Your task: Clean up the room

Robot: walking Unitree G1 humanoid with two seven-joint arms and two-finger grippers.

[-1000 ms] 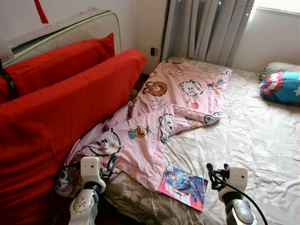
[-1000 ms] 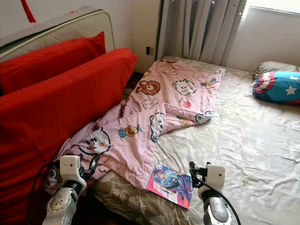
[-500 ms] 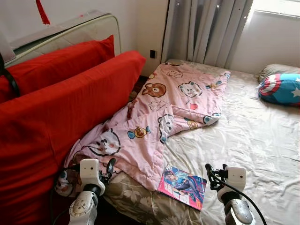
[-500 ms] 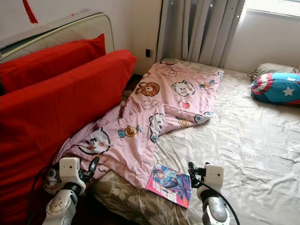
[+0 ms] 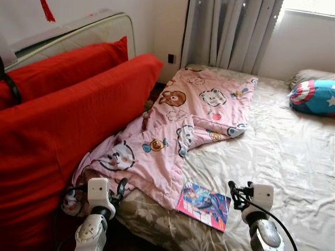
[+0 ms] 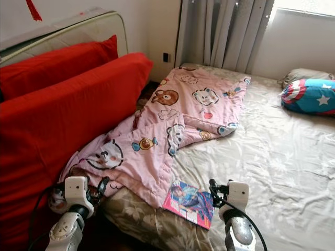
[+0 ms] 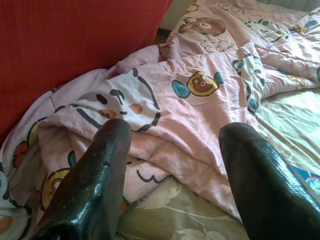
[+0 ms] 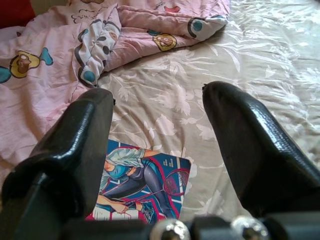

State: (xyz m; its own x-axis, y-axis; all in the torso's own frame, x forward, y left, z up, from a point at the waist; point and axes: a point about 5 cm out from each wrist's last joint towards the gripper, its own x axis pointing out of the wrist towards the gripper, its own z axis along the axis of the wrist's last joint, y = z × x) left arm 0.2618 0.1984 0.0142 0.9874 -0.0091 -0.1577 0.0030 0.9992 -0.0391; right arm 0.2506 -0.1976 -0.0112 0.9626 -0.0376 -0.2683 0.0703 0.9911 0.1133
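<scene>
Right gripper (image 5: pixel 234 192): low at 5 o'clock; fingers spread apart, holding nothing; just beside the magazine (image 5: pixel 204 205)
Left gripper (image 5: pixel 121 187): low at 7 o'clock; fingers apart, empty; close to the pink blanket (image 5: pixel 172 133)
Done so far: nothing looks tidy yet; blanket lies crumpled; magazine lies on the bed (image 5: pixel 282 151)
Left to do: I think pick up the magazine; smooth the blanket
Edges: magazine sits near the bed's near edge; blanket slips off the bed's side by the red cushion (image 5: pixel 63 125)
Room: open sheet toward 2 o'clock; tight at 9 o'clock

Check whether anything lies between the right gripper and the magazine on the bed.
Nothing visible does. The right gripper hangs open just beside the magazine, with only bare bedsheet between them. The pink blanket overlaps the magazine's far corner, away from the gripper.
</scene>
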